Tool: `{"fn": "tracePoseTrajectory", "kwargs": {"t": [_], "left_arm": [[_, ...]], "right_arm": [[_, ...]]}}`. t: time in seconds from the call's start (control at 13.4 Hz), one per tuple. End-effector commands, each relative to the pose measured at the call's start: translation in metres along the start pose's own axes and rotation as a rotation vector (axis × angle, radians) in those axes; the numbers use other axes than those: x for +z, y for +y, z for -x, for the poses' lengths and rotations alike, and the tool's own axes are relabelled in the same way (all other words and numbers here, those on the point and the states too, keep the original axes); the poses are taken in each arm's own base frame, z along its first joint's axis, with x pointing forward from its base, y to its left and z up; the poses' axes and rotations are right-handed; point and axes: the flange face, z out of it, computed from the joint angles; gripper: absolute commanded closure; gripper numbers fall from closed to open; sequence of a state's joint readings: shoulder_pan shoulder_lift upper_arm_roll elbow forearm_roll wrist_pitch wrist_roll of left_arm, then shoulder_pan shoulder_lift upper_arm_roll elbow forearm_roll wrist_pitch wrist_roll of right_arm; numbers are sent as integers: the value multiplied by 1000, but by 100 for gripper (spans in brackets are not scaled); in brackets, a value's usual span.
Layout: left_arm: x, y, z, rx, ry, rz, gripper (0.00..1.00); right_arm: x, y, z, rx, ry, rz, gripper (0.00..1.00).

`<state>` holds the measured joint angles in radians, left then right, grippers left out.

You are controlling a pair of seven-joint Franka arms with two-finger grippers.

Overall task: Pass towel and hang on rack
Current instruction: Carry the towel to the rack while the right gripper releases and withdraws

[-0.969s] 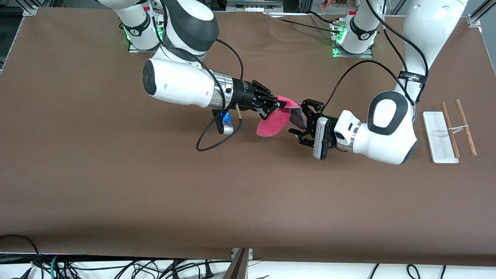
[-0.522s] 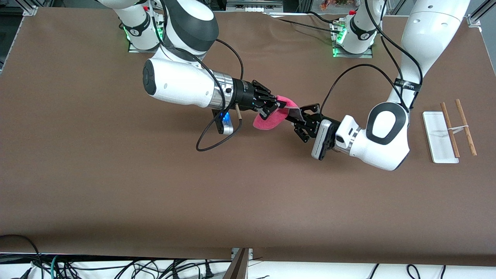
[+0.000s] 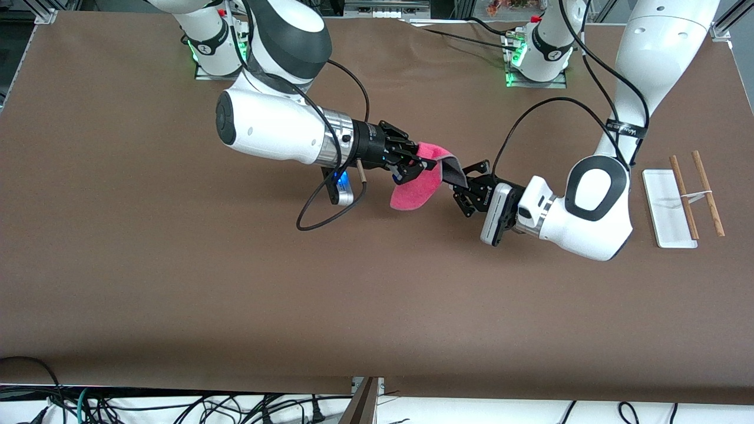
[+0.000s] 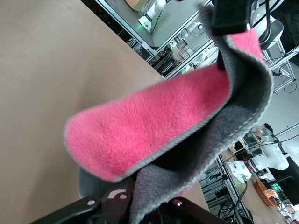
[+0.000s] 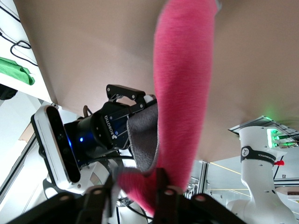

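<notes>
The pink-red towel hangs in the air over the middle of the table, stretched between both grippers, its grey back turned toward the left arm. My left gripper is shut on the towel's grey edge. My right gripper has its fingers parted, with a pink fold still lying between them and a small gap on one side. The rack, a white base with two wooden rods, stands at the left arm's end of the table.
A black cable loop hangs from the right wrist over the table. Both arm bases stand along the edge farthest from the front camera. The left arm's elbow sits close beside the rack.
The left gripper has shut on the towel's grey edge. In the last half second the right gripper's fingers have parted. The left hand has shifted slightly toward the rack's end.
</notes>
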<state>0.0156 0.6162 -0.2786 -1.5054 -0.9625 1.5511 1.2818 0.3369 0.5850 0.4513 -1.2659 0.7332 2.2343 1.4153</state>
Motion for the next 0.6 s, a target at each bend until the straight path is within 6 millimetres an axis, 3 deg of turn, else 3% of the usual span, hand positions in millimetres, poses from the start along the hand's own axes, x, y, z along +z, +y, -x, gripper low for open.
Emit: {"fn": "tracePoseTrajectory", "kwargs": {"t": [0.0,0.07,0.22,0.37,0.52], "left_arm": [[-28,27,-23,40,-122,-94,100],[-42,32,-29,32,-197,-149,100],[-64,43,-35,28,-342,-234,100],[-91,48,-26,8,-483,-302,100],[-144,60,-6,-59,-616,-372,100]], "right_arm": [[-12,-11,0,5,-15,-32,10],[-21,-15,-12,4,1,-40,0],[-44,-24,-26,4,27,-73,0],[-63,-34,-28,-96,91,-96,0],[-74,-37,-38,-156,186,-79,0]]}}
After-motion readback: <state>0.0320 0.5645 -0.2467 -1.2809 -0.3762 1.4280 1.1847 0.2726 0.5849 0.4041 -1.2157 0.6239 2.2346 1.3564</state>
